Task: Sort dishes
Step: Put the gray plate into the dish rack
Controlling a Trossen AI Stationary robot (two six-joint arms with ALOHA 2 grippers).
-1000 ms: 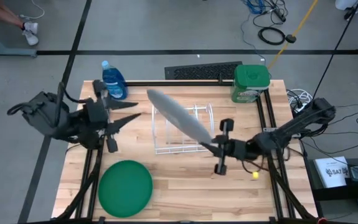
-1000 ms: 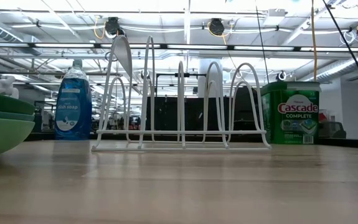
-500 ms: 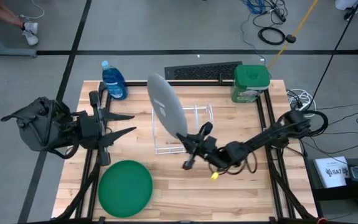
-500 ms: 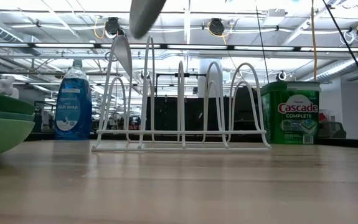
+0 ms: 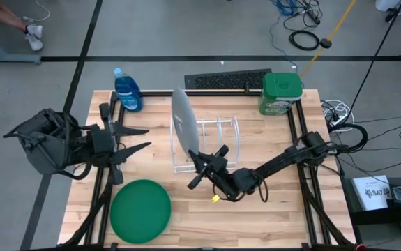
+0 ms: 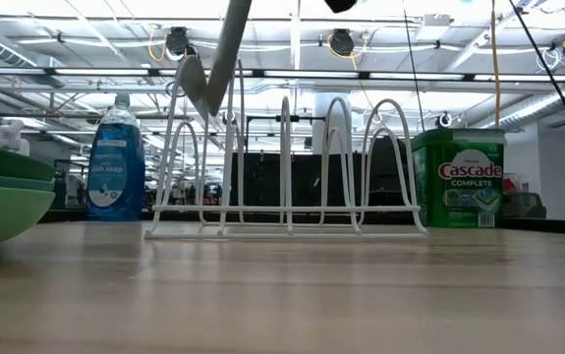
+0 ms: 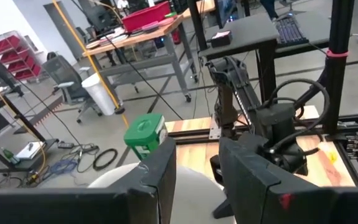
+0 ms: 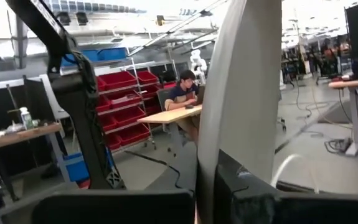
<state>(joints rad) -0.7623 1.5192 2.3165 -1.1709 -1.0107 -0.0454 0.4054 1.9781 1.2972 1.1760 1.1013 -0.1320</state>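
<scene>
Right end effector (image 5: 199, 163) grips grey plate (image 5: 183, 126) over white rack.

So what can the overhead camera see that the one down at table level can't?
Only the overhead view shows both arms: the right gripper clamped on the grey plate's edge, the left gripper open off to the side, and a keyboard behind the table. Only the table-level view shows the green plates stacked, plus the room's ceiling lights. Both show the grey plate tilted over the white wire rack, the blue soap bottle and the green detergent tub.
</scene>
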